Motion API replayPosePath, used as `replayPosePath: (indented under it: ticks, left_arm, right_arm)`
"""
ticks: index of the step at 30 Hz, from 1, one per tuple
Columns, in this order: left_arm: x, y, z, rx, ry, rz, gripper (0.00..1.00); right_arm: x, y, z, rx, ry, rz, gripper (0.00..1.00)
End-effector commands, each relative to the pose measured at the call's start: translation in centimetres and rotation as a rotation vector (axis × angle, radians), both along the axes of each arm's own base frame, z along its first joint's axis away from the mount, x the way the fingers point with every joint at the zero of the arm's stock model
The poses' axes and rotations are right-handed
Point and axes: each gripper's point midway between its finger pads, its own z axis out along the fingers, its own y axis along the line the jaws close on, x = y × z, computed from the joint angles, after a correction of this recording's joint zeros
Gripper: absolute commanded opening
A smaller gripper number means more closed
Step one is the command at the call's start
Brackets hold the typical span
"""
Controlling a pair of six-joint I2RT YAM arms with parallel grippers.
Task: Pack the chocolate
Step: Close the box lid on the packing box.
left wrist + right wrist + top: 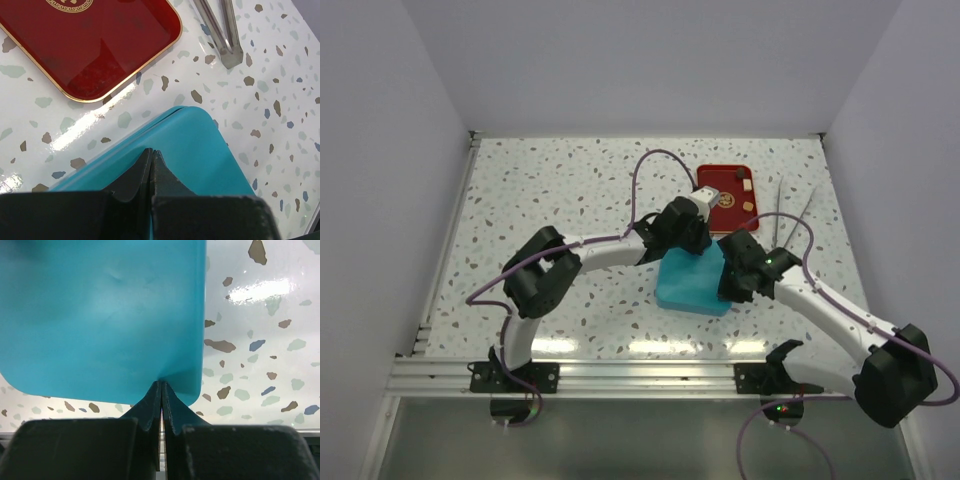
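Left arm (pixel 605 250) and right arm (pixel 825 305) extended forward, angled together, left end effector (pixel 151 157) closed, right end effector (pixel 161 390) closed

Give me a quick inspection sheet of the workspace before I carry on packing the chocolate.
Surface: speckled white table, glossy; no spills seen.
Job's things: teal box mid-table, closed, contents hidden; a few small chocolate pieces on the red tray behind it.
Clutter: metal tongs lying right of the tray.
Grippers: left gripper shut, empty, tips over the box's top; right gripper shut, empty, tips at the box's edge.
Cables: purple cables loop off both arms, one arching near the tray; no snag seen.
Surroundings: plain white walls; aluminium rail along the near edge.
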Motion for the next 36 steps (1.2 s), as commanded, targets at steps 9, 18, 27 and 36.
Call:
replayPosePath:
  ticks: [9,18,27,36]
  left_arm:
    - [-1.5,5.7,-5.5,0.297,0.082,0.043,0.00]
    - [3.3,7.0,3.8,0.115,-0.070,0.168,0.01]
    - [5.1,11.4,3.1,0.118,-0.042,0.259,0.00]
    - [4.3,11.4,3.9,0.094,-0.050,0.257,0.00]
  right_arm:
    - [0.0,-2.7,-1.0,-0.237,0.131,0.056,0.00]
    - [5.2,0.2,2.2,-0.190,0.004,0.116,0.00]
    - [9.9,0.5,2.7,-0.180,-0.064,0.131,0.00]
    - [13.7,0.6,1.3,-0.161,-0.096,0.146,0.00]
